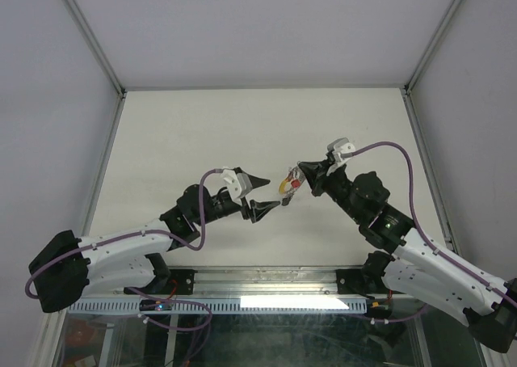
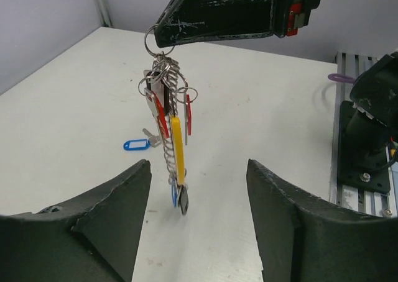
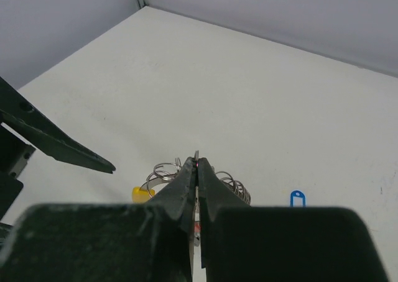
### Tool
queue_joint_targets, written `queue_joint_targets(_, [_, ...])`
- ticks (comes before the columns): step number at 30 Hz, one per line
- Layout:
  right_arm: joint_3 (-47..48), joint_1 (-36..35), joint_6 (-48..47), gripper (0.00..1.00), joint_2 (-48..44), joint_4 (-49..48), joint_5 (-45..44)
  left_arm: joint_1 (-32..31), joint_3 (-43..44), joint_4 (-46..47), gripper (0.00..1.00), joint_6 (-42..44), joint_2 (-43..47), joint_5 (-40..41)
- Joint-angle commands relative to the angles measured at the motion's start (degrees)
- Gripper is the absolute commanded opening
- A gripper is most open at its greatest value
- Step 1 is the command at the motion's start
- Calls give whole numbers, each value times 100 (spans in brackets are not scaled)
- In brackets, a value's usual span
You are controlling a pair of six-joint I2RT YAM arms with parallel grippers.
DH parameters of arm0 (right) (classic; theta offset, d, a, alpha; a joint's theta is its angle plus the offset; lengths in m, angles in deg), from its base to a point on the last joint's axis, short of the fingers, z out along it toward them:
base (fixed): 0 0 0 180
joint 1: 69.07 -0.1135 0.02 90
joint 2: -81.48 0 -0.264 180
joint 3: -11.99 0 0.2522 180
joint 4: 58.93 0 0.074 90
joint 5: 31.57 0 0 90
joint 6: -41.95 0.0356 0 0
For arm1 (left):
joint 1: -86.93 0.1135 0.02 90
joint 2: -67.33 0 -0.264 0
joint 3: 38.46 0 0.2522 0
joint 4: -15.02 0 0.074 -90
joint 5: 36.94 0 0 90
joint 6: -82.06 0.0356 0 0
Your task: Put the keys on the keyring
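Observation:
My right gripper [image 1: 300,173] is shut on the top of the keyring [image 2: 169,130], a ribbed silver coil that hangs down above the table. Keys with a yellow tag [image 2: 177,146] and red tags [image 2: 188,114] hang on it, and a blue tag and a dark tag show at its lower end. In the right wrist view the shut gripper [image 3: 196,164] covers most of the coil [image 3: 239,186]. One loose key with a blue tag [image 2: 137,145] lies on the table; it also shows in the right wrist view [image 3: 297,199]. My left gripper [image 2: 198,198] is open and empty, just short of the hanging bunch [image 1: 288,187].
The white table [image 1: 202,132] has grey walls on three sides. A metal rail [image 2: 364,170] with the right arm's base runs along the near edge. A left finger [image 3: 62,148] shows at the left in the right wrist view.

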Motion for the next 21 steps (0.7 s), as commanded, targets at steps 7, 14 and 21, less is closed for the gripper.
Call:
queue_joint_targets(7, [229, -17, 803, 0, -28, -1138, -280, -136, -157, 2447, 51, -45, -1088, 706])
queue_joint_targets(14, [270, -14, 1006, 0, -67, -1194, -170, -135, -165, 2879, 43, 115, -1503, 890])
queue_joint_targets(21, [197, -13, 1227, 0, -81, -1306, -72, -136, -12, 3137, 41, 132, -1837, 791])
